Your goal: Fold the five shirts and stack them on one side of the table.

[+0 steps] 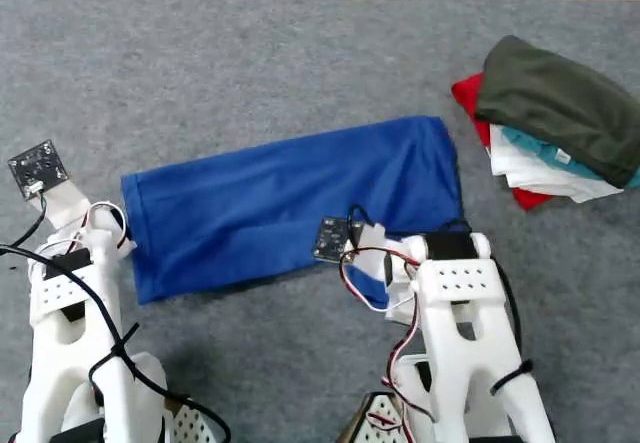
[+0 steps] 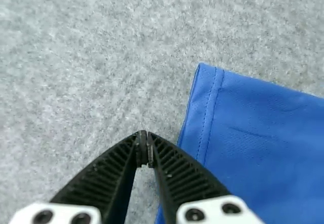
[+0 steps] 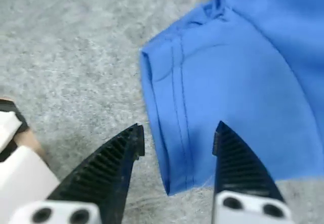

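Observation:
A blue shirt [image 1: 290, 203] lies folded lengthwise across the middle of the grey table [image 1: 250, 73]. My left gripper [image 2: 144, 148] is shut and empty, just off the shirt's hemmed corner [image 2: 205, 102] at its left end. My right gripper [image 3: 177, 135] stands open above the shirt's sleeve edge [image 3: 172, 148] at the near right side, one finger [image 3: 124, 148] over bare table and the other over blue cloth. In the high view the left arm [image 1: 75, 273] stands at the shirt's left end and the right arm [image 1: 450, 273] at its near right edge.
A stack of folded shirts [image 1: 550, 123] sits at the right side of the table: dark olive on top, then teal, white and red. Bare carpet-like surface stretches behind the blue shirt and to the left.

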Controlling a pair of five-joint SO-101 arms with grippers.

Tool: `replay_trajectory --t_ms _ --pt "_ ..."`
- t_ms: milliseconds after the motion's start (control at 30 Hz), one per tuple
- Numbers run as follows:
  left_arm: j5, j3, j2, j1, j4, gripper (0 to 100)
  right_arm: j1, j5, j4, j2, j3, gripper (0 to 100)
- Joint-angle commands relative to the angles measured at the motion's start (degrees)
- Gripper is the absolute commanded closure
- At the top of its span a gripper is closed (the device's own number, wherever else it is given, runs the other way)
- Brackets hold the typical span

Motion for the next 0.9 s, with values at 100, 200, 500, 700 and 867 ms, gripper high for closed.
replay_trajectory --t_ms 100,200,500,700,867 --pt "0.44 -3.96 5.49 0.62 -0.62 98 -0.48 2.81 -7.03 8.66 0.04 75.5" --pt "0.44 -5.45 8.22 0.62 -0.44 98 -0.57 3.08 -12.04 15.69 -0.22 75.6" --pt "0.09 -7.74 9.98 0.53 2.20 98 -0.66 3.25 -15.47 22.11 -2.24 75.7" --pt "0.09 -7.47 9.71 0.53 2.20 98 -2.24 4.92 -15.12 24.22 -2.15 79.0" --pt "0.09 -7.38 9.63 0.53 2.29 98 -2.51 5.01 -13.54 27.38 -4.88 86.1"
